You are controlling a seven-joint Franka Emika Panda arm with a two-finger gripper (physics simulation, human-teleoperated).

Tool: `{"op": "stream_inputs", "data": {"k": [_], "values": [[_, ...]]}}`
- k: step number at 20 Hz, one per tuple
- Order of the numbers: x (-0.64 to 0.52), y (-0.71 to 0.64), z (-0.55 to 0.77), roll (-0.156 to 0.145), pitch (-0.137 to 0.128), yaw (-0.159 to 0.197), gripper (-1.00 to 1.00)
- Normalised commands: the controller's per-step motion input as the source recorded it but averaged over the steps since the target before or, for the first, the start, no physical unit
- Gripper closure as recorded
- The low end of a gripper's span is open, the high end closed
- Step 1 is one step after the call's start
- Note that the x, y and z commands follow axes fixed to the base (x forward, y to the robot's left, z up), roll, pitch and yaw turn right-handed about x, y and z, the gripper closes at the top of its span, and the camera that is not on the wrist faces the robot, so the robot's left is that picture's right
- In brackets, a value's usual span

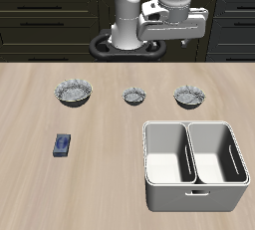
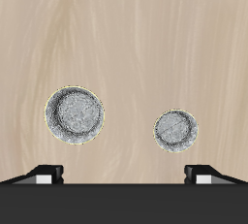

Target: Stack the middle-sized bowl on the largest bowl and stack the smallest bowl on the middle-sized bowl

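While high above, hand (image 1: 167,37) behind smallest bowl (image 1: 133,97).

You have open wood between the three speckled grey-white bowls in their row: largest bowl (image 1: 74,94), smallest bowl (image 1: 134,97), middle-sized bowl (image 1: 189,97). Toward the front edge, a white two-compartment bin (image 1: 194,164) and small blue block (image 1: 63,145) stand in the way.

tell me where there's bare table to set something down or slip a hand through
The widest bare patch is the table nearer the front edge, between the small blue object and the white two-compartment bin. Gaps separate the largest bowl, smallest bowl and middle-sized bowl. It is tightest between the middle-sized bowl and the bin.
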Motion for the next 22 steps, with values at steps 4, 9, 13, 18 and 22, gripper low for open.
{"op": "stream_inputs", "data": {"k": [4, 9, 13, 18, 22], "values": [[0.02, 0.17, -0.03, 0.019, 0.002, -0.003, -1.0], [0.07, 0.04, -0.12, -0.011, -0.004, -0.005, -1.0], [0.0, 0.08, -0.28, 0.007, 0.027, -0.021, -1.0], [0.01, 0.12, -0.26, 0.001, 0.005, -0.001, -1.0], [-0.02, 0.09, -0.37, -0.026, -0.05, 0.018, -1.0]]}}
